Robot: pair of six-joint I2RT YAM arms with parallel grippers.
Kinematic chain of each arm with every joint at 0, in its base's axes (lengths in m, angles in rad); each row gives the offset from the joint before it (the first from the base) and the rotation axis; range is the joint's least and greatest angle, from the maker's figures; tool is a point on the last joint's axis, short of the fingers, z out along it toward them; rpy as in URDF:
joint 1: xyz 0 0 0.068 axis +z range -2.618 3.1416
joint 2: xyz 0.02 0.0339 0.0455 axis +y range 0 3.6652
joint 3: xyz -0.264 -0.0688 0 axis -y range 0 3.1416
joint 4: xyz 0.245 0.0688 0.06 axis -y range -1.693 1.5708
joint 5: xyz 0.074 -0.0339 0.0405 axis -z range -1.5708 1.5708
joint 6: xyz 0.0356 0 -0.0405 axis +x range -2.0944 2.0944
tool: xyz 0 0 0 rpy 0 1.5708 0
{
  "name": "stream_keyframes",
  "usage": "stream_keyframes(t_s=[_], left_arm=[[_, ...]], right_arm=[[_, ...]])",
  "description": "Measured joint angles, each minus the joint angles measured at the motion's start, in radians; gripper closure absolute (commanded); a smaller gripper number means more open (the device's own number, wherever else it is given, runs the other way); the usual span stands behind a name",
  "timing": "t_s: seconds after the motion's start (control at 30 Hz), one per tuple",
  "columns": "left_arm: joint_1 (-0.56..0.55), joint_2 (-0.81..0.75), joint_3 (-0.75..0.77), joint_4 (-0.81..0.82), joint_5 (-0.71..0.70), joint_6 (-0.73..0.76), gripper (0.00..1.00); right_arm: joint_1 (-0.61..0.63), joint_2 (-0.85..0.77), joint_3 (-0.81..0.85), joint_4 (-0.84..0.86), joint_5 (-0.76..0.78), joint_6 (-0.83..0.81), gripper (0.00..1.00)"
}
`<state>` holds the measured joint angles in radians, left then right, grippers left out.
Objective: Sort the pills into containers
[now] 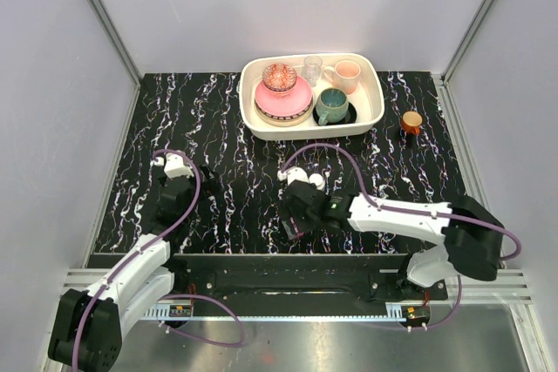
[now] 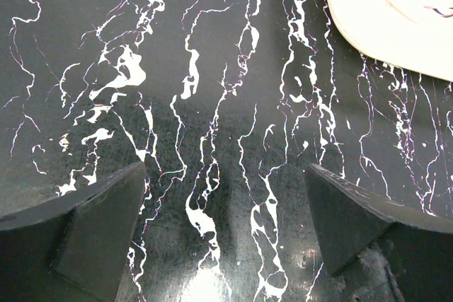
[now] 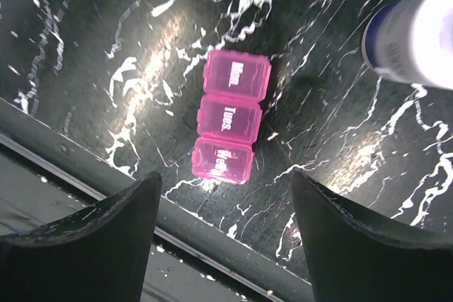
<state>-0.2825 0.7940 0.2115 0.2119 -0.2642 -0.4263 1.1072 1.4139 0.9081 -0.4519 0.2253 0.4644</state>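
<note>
A magenta pill box (image 3: 228,114) lies flat on the black marbled table, near its front edge. Its three compartments, marked Mon, Tues and Wed, have their lids down. My right gripper (image 3: 226,182) hangs open just above the box's Wed end, touching nothing. From above, that gripper (image 1: 295,218) covers the box. No pills show in any view. My left gripper (image 2: 226,175) is open over bare table, well left of the box (image 1: 199,179).
A white bottle (image 3: 414,37) lies right of the pill box. At the back stands a cream tray (image 1: 370,119) of crockery, with a small orange cup on its right. The table's metal front rail (image 3: 85,167) runs under the right fingers.
</note>
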Motion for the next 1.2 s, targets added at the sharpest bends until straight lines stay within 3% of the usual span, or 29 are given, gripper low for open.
stream_keyframes(t_s=[0.23,0.67,0.9,1.0,1.07,1.2], left_arm=[[0.000,0.000,0.000,0.000,0.000,0.000,0.01],[0.000,0.000,0.000,0.000,0.000,0.000,0.01],[0.000,0.000,0.000,0.000,0.000,0.000,0.01],[0.000,0.000,0.000,0.000,0.000,0.000,0.01],[0.000,0.000,0.000,0.000,0.000,0.000,0.01],[0.000,0.000,0.000,0.000,0.000,0.000,0.01]], right_arm=[[0.043,0.119,0.004,-0.018,0.021,0.027,0.20],[0.047,0.198,0.005,0.015,0.021,0.057,0.26],[0.047,0.225,0.008,0.028,0.021,0.094,0.34],[0.047,0.225,0.008,0.029,0.023,0.113,0.40],[0.047,0.225,0.008,0.028,0.026,0.128,0.50],[0.047,0.225,0.008,0.028,0.027,0.145,0.83]])
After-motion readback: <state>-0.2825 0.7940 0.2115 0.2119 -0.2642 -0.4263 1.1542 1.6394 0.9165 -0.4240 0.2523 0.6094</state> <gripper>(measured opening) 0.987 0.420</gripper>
